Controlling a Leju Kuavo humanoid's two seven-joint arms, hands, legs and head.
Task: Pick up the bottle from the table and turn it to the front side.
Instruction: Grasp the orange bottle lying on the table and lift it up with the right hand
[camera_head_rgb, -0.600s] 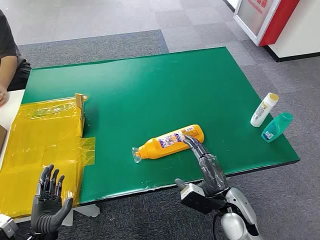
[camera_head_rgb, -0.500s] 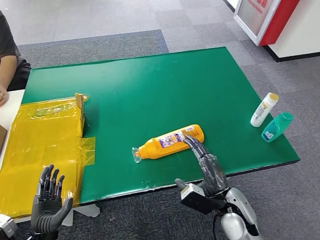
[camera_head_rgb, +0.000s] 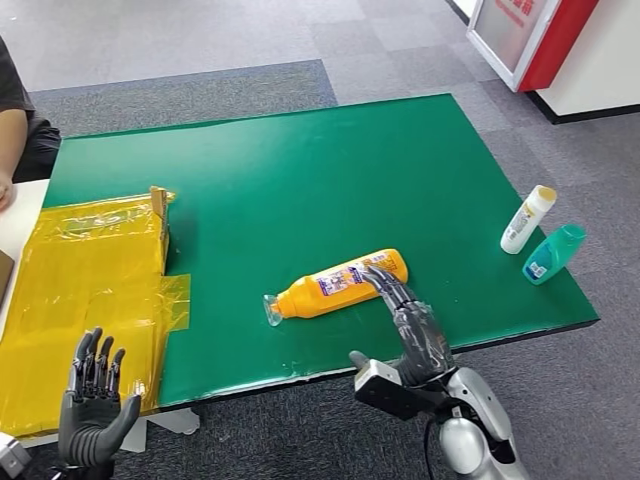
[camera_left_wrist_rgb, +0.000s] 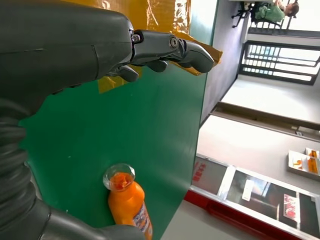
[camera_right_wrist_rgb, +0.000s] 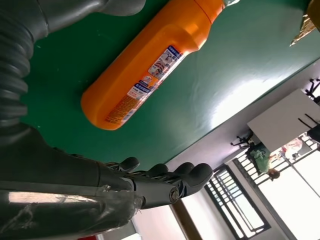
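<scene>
My left hand hovers spread, fingers up, at the near edge by the crinkled yellow plastic sheet. My right hand reaches out with fingers straight, holding nothing; whether its tips touch the orange plastic bottle lying on the green table mat I cannot tell.

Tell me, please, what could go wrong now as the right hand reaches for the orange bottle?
The orange bottle lies on its side, so it may roll away if the right hand, open beside its base, only pushes it. It lies near the front edge of the green table, so a roll that way could drop it to the floor.
</scene>
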